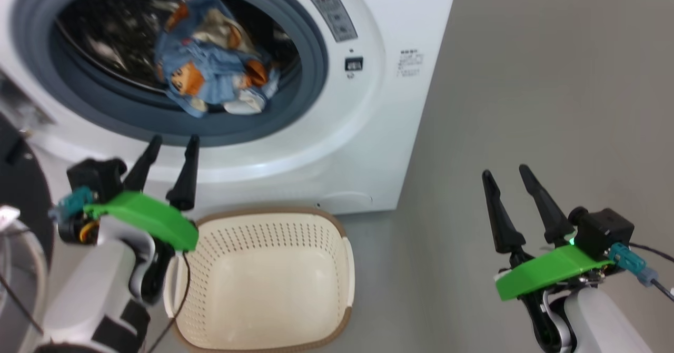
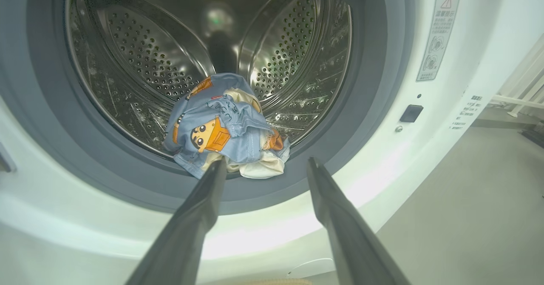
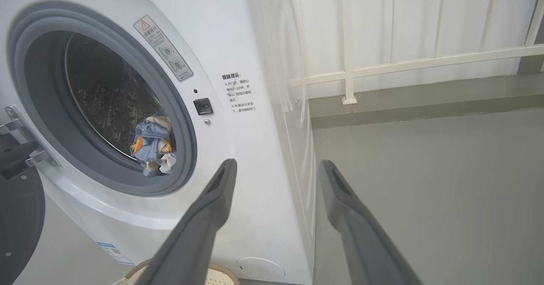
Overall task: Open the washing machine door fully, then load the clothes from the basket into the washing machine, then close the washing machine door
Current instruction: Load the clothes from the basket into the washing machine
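Head view: warning label (image 1: pixel 331 13) on washing machine (image 1: pixel 400 142)

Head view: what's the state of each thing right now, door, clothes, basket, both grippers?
washing machine door, open, swung aside.
clothes, bunched inside the washing machine, at the opening's front lip.
basket, upright on the floor, empty.
left gripper, open, holding nothing.
right gripper, open, holding nothing.

- Head: high, looking down on washing machine (image 1: pixel 379 147) front, basket (image 1: pixel 274 213) near.
- Left wrist: close, straight into drum (image 2: pixel 140 55).
- Right wrist: farther right, oblique; all share clothes (image 3: pixel 151 144).
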